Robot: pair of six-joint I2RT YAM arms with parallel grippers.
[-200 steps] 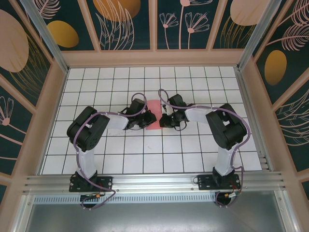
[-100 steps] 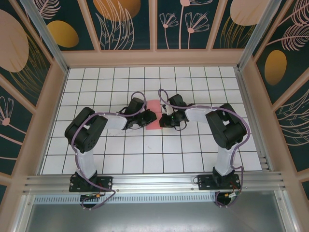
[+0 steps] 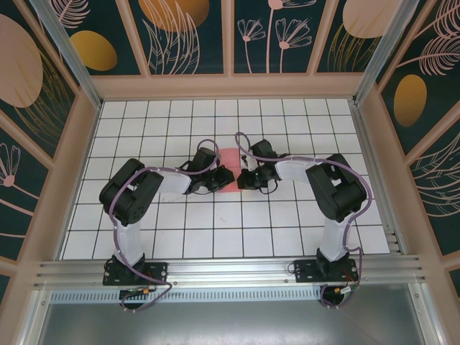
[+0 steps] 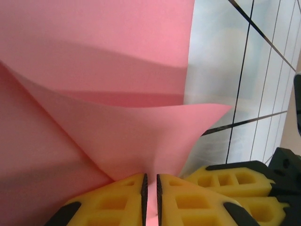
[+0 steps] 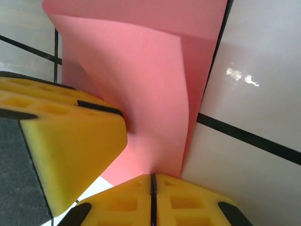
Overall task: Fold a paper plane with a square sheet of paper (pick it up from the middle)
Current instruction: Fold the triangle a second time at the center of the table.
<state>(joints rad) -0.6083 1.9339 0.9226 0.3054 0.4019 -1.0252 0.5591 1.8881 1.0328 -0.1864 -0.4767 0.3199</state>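
The square sheet of paper [image 3: 228, 167], salmon pink, lies partly folded on the white grid table [image 3: 215, 230] between both grippers. My left gripper [image 3: 219, 180] is slightly open around a raised flap of the sheet [image 4: 117, 132]. The paper runs down into the thin gap between its yellow fingers [image 4: 117, 202]; the left gripper [image 4: 150, 197] sits at the bottom edge. My right gripper [image 3: 245, 178] [image 5: 152, 202] is shut on the sheet's near edge [image 5: 155, 103], which curls up from the tile. The two grippers nearly touch each other. The paper plane is not yet finished.
The right gripper's yellow finger [image 4: 235, 181] crowds the left wrist view, and the left gripper's finger [image 5: 66, 141] crowds the right wrist view. Wooden walls [image 3: 230, 86] fence the table on three sides. An aluminium rail [image 3: 230, 269] runs along the near edge.
The left arm's elbow swayed slightly left and came back. Both grippers and the pink sheet stay in the same place.
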